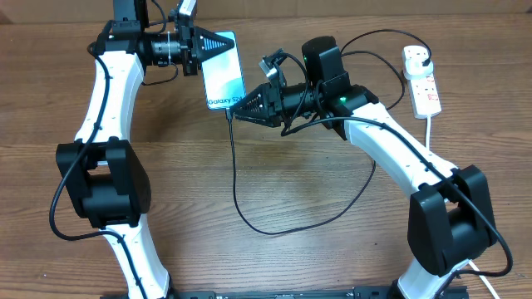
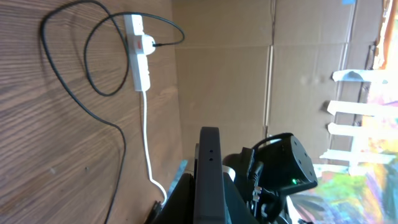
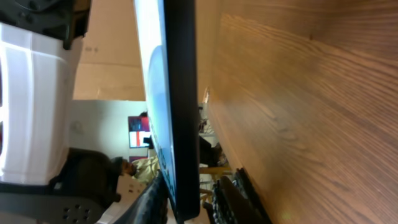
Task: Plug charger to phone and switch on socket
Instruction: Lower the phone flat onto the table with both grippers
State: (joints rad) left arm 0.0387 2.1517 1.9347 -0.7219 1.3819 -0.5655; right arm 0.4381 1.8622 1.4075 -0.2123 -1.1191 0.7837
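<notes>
The left arm reaches in from the far left of the desk, its forearm level and pointing right. Its end effector is clenched on the upper end of the phone. The phone hangs above the desk with its blue screen facing up.

The right arm comes from the right, elbow raised and wrist turned left. Its end effector sits at the phone's lower end. Its fingers stand a little apart on either side of that end, released rather than clamped, and a strip of light shows between one finger and the phone's edge.

The charger cable meets the phone's lower edge right at those fingertips. From there it drops toward the near side, loops across the desk and runs on to the power strip at the far right. Whether the tip sits fully in the port cannot be told.

Only the overhead view shows both arms, the screen and the whole run of the cable. The left wrist view shows the phone edge-on between its own fingers, with the black body of the right arm just behind it. That view also shows the strip's thick white lead trailing down the wood. The right wrist view shows the phone as a thin dark edge, tilted clear of the desk, with the white left arm beyond it.
</notes>
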